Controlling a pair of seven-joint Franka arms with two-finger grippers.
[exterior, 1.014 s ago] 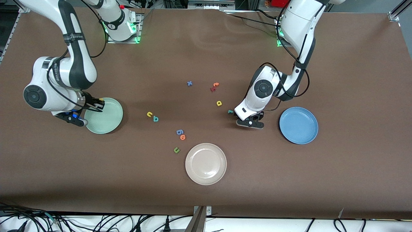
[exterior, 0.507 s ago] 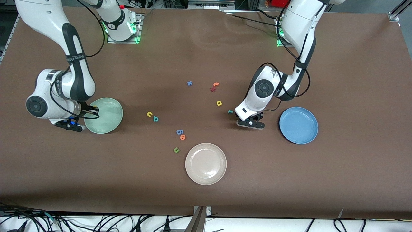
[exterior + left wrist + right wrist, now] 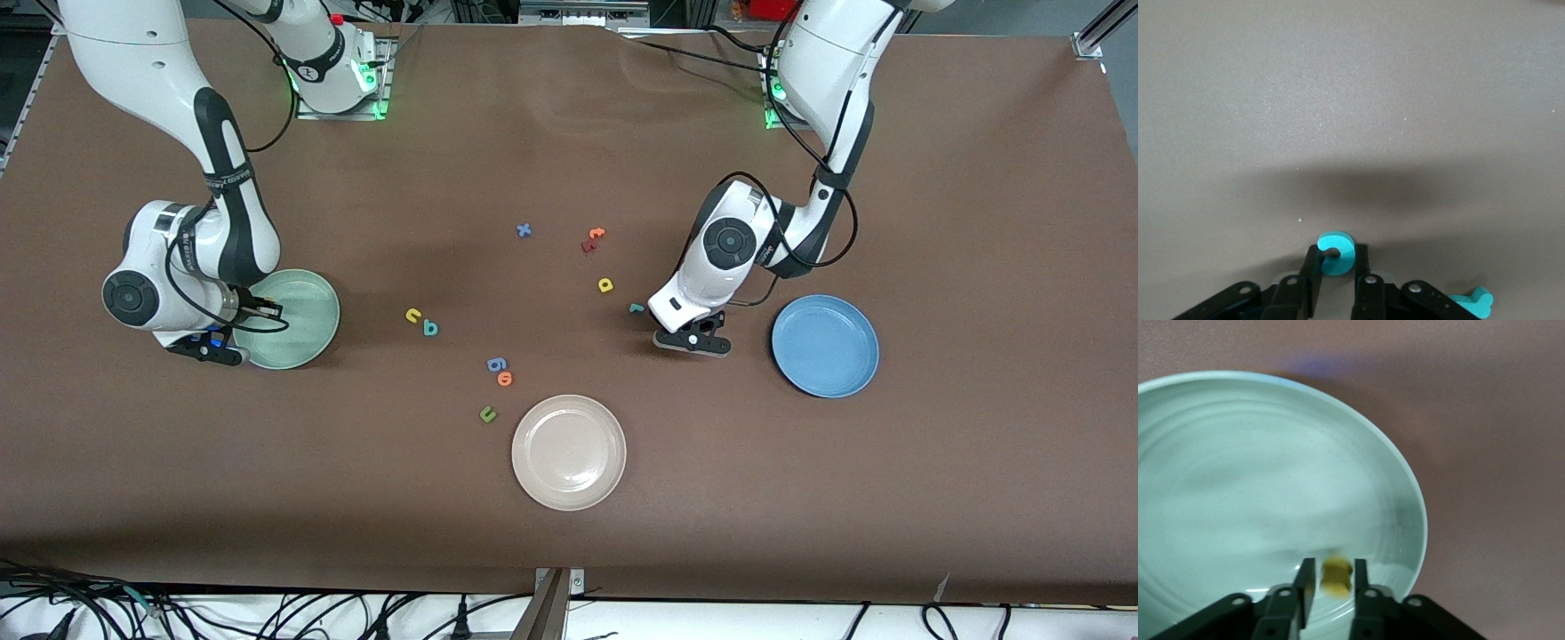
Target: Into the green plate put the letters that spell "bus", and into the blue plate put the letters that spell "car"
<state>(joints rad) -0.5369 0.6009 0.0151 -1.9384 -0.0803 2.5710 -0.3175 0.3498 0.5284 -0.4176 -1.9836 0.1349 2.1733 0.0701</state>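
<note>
the left claw [image 3: 1335, 283] is pinching the teal "c" [image 3: 1335, 252] down on bare brown table [image 3: 978, 222], the teal "r" [image 3: 1471, 303] lying just beside it, the blue plate [image 3: 825, 346] sitting near with open room around. the right claw [image 3: 1331, 587] is hanging over the green plate [image 3: 1238, 487] near its rim, fingers narrowly parted around the yellow "s" [image 3: 1336, 578].
</note>
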